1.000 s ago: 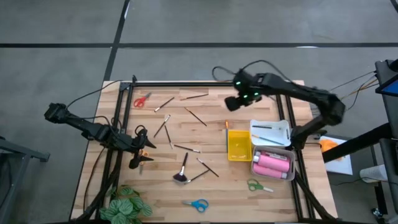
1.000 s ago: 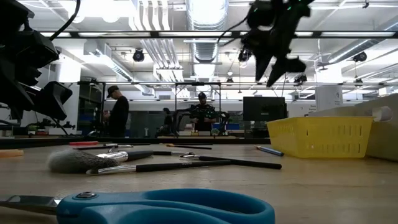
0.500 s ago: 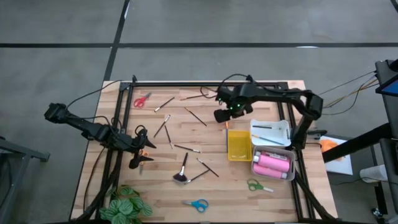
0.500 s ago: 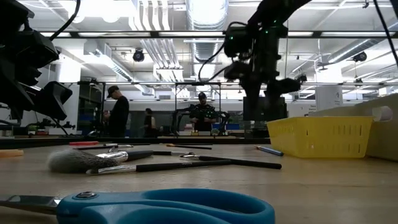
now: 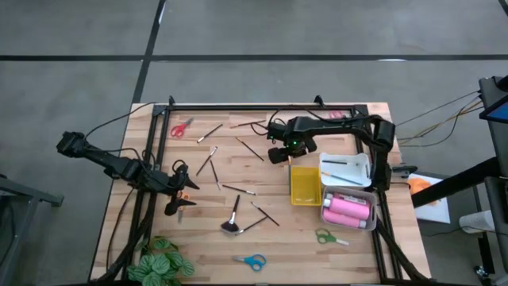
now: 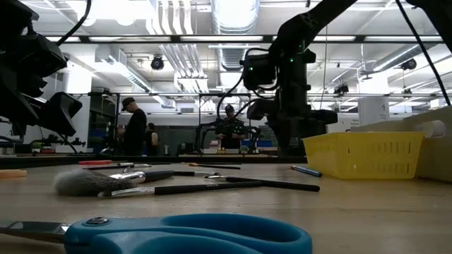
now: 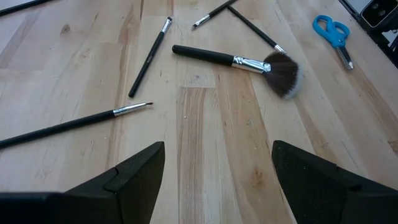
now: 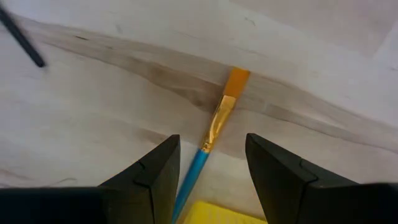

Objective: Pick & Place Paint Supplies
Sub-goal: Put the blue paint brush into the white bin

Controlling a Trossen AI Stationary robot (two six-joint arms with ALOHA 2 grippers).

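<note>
So the right hand (image 8: 208,171) is down low over the wooden worktop (image 5: 238,238), just beyond the far end of the yellow tray (image 5: 305,185), fingers parted with a blue-handled brush (image 8: 214,134) with orange bristles lying between the tips, not gripped. The pink paint bottles (image 5: 347,210) sit in a clear bin right beside the yellow tray, green scissors (image 5: 329,237) just past that bin. The left hand (image 7: 217,180) hangs wide open well away from the tray, with the fluffy black brush (image 7: 249,63) and thin brushes (image 7: 149,56) lying between it and the tray.
</note>
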